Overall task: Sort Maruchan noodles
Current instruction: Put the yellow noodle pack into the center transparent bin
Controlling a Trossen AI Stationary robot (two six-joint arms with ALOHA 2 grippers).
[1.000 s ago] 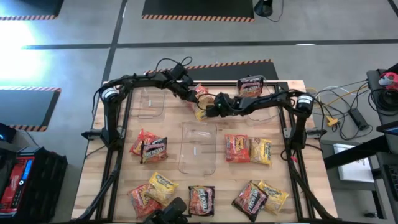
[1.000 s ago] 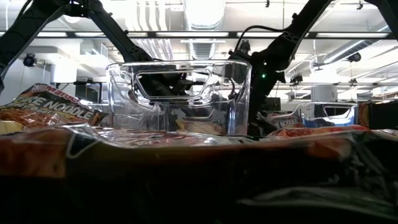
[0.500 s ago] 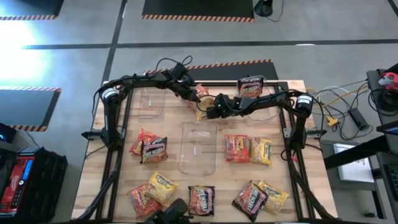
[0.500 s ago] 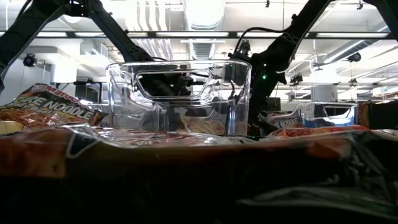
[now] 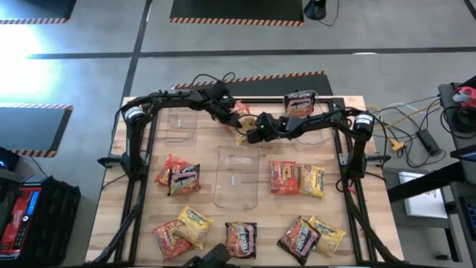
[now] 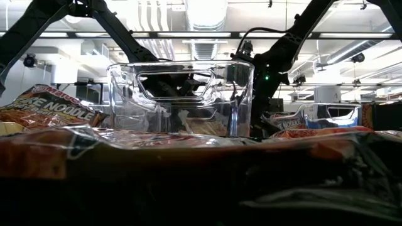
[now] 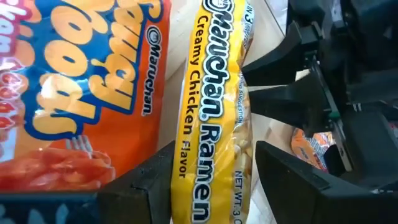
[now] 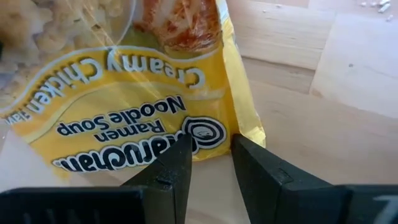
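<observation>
Maruchan noodles lie scattered across the desk (image 5: pixel 349 149): red, yellow and dark packets in groups at the near corners and on both sides of a clear bin (image 5: pixel 236 177) at the centre. Both arms meet at the far middle, where a yellow Creamy Chicken packet (image 7: pixel 214 118) lies just beside an orange packet (image 7: pixel 81 87). The left gripper (image 7: pixel 214 180) has its jaws spread, one on either side of the yellow packet, not clamped. The right gripper (image 8: pixel 210 163) has its jaws close together at the packet's edge; whether they pinch the wrapper cannot be told. The step in hand appears to be separating or taking up the yellow packet. The next move calls for one firm grip on it alone, leaving the orange packet behind, then carrying it to a bin.
</observation>
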